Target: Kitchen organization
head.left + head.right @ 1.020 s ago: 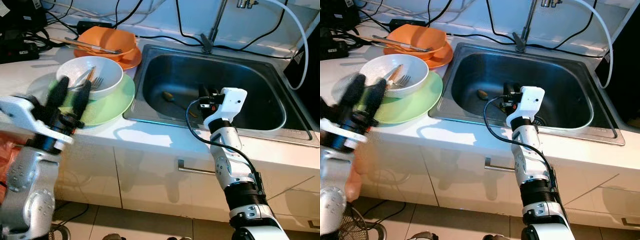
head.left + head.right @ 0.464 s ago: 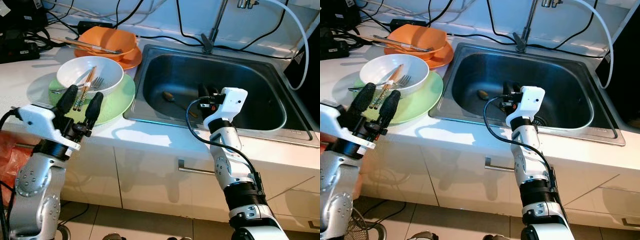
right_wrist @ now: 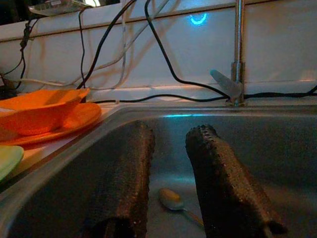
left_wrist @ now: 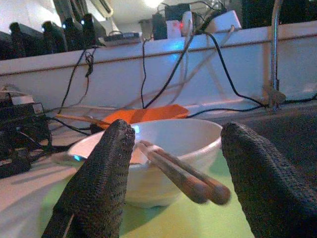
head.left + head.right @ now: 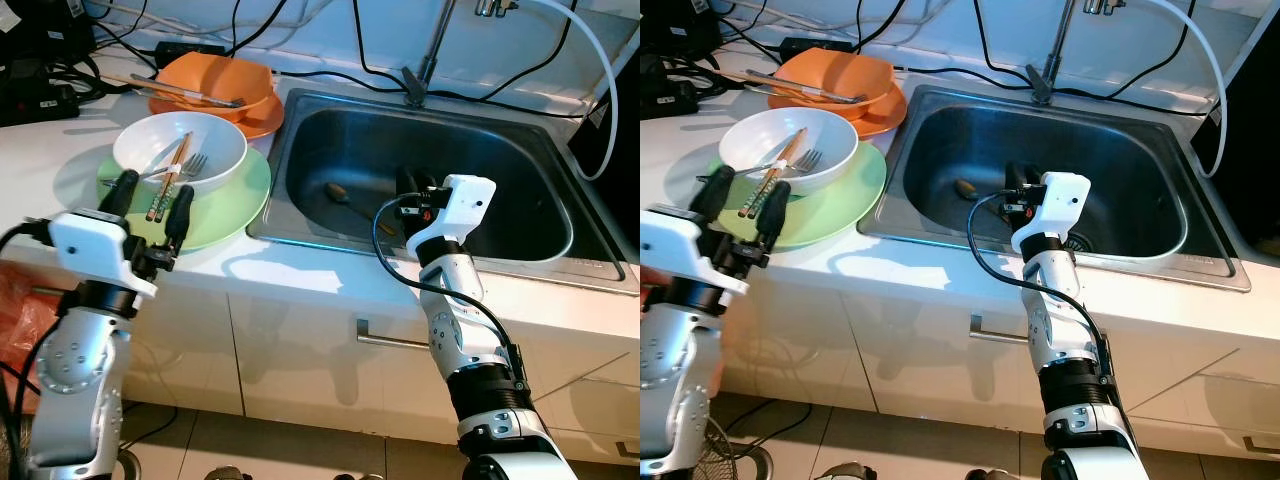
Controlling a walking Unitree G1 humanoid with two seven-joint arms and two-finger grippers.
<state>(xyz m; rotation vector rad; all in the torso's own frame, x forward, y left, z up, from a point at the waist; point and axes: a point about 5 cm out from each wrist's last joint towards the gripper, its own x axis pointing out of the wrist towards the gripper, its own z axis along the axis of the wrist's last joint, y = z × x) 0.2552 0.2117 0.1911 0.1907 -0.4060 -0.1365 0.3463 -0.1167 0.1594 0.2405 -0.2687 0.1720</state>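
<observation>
1. Clearly the left gripper [image 5: 150,199] is the nearer one to the dishes: it hovers at the near edge of the green plate [image 5: 235,205] on the counter [image 5: 40,140], its fingers [image 4: 101,183] spread open and holding nothing.
2. Straight ahead of those fingers sits the white bowl [image 5: 215,150], resting on the green plate. A pair of chopsticks [image 5: 170,176] and a fork [image 5: 192,165] lie in it.
3. The chopsticks' long axis runs from the bowl's middle out over its near rim, so their free ends point toward the left gripper; in the left wrist view the ends [image 4: 198,186] sit between the two open fingers, apart from both.
4. My guess is the next move needs a short reach forward along that axis, then a close on the chopstick ends.
5. The right gripper [image 5: 412,190] is held about level over the sink [image 5: 300,130], fingers [image 3: 218,173] slightly parted and empty. A spoon [image 3: 173,198] lies on the sink floor below them.
6. Behind the white bowl, an orange bowl [image 5: 215,80] on an orange plate [image 5: 262,120] holds more utensils, well apart from either gripper.
</observation>
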